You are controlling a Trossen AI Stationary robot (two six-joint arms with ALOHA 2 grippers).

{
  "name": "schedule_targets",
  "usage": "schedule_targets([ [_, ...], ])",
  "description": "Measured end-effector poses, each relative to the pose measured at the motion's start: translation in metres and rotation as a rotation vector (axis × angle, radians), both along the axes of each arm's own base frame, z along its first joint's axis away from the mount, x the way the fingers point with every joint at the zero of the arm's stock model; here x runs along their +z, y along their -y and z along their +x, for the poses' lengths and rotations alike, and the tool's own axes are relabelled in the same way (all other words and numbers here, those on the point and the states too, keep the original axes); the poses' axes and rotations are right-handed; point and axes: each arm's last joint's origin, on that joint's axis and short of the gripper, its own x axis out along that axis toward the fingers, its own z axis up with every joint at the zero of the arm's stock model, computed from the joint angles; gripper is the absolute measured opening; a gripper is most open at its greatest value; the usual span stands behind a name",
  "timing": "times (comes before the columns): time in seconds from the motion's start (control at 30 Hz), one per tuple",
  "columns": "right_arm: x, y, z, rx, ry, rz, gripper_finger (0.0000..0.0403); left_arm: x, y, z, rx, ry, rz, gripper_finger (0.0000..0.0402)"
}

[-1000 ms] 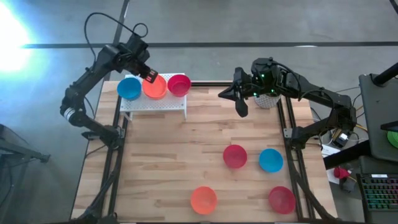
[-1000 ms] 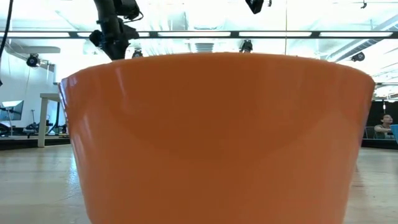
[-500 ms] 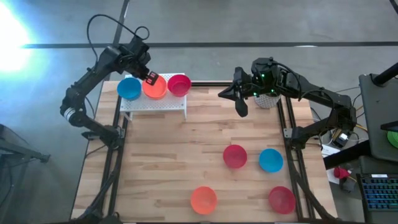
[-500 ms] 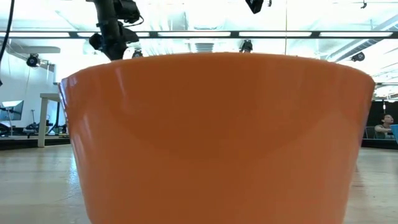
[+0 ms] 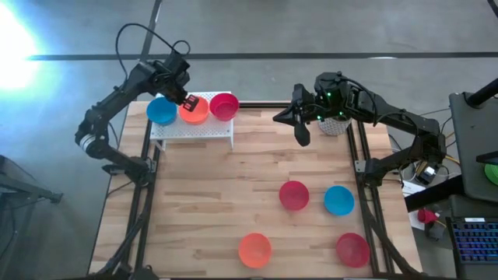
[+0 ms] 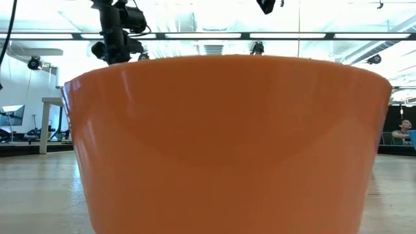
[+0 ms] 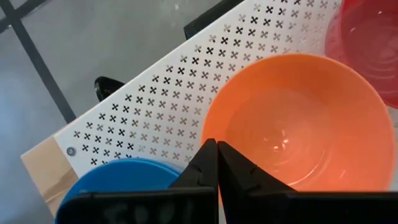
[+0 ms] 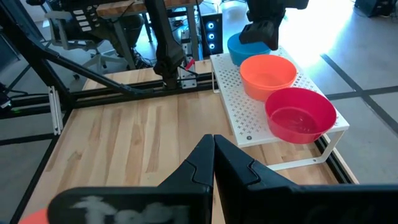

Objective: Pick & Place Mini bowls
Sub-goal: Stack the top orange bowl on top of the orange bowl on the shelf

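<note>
Orange bowl [image 5: 194, 111] released on shelf [image 5: 204, 128]; left fingers [image 7: 216, 163] now closed.

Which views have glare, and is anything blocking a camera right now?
High view: strong white glare in the upper left corner, off the table. Low view: an orange bowl right at the lens fills most of the picture, with bright ceiling lights above it. Left wrist view: evenly lit, a small highlight inside the orange bowl on the white rack.

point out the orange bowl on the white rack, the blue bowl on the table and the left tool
orange bowl on the white rack [image 5: 194, 111], high view, inner floor of the bowl
blue bowl on the table [image 5: 338, 200], high view, centre of its inside
left tool [image 7: 216, 163], left wrist view, where its two shut fingertips meet
</note>
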Motion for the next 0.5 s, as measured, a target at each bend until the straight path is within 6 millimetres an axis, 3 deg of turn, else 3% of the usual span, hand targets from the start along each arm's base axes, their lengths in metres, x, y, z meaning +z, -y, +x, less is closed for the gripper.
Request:
schedule_targets([
  [0.23,-0.001,0.001,0.001,-0.027,-0.001,0.006,0.0008,0.034,0.017,-0.009,-0.011,0.090,0.102,0.0000],
  [0.37,-0.001,0.002,0.002,-0.039,-0.004,0.003,0.0008,0.047,0.040,-0.014,-0.104,0.174,0.114,0.0000],
  [0.5,-0.001,0.002,0.002,-0.041,-0.002,0.002,0.0008,0.047,0.067,-0.015,-0.214,0.211,0.101,0.0000],
])
